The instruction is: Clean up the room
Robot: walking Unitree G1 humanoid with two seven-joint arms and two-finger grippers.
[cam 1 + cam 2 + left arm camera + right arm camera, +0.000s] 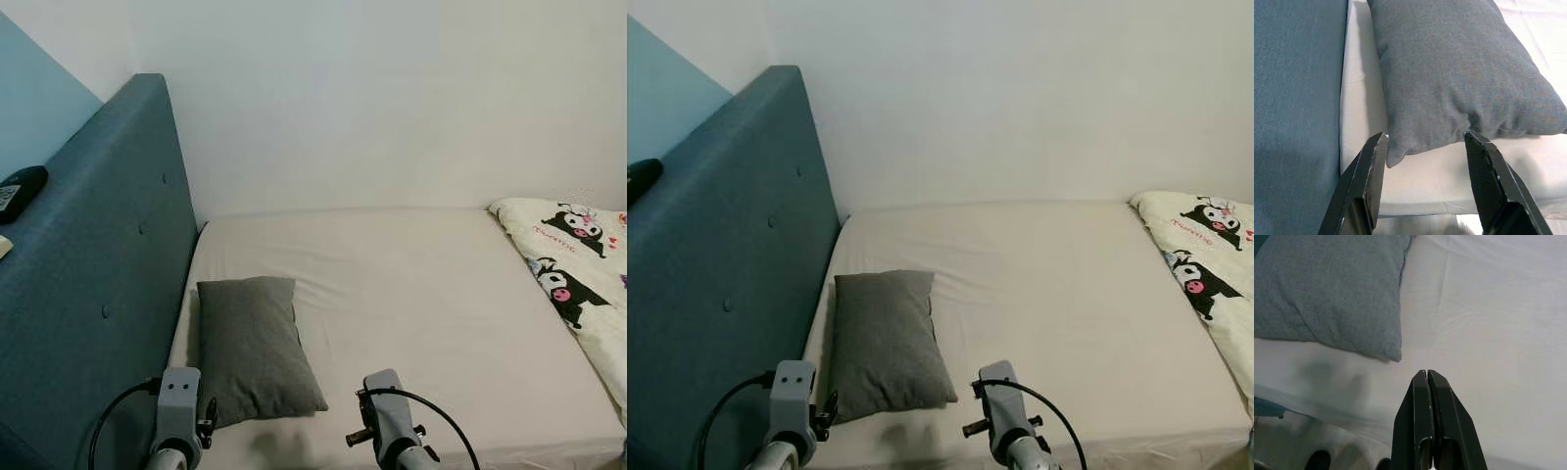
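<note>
A grey pillow (253, 345) lies on the bed's cream sheet (411, 304), close to the blue headboard (93, 294). My left gripper (1425, 139) is open, its two black fingers (1369, 176) standing either side of the pillow's (1449, 73) near edge, just short of it. My right gripper (1427, 374) is shut with nothing in it, hovering over the sheet (1488, 323) beside the pillow's corner (1332, 289). Both wrists (178, 406) show at the lower edge of the eye views.
A white quilt with black cartoon figures (578, 264) is bunched at the bed's right side. A black remote-like object (20, 188) rests on the headboard's top ledge. A white wall (392, 98) runs behind the bed.
</note>
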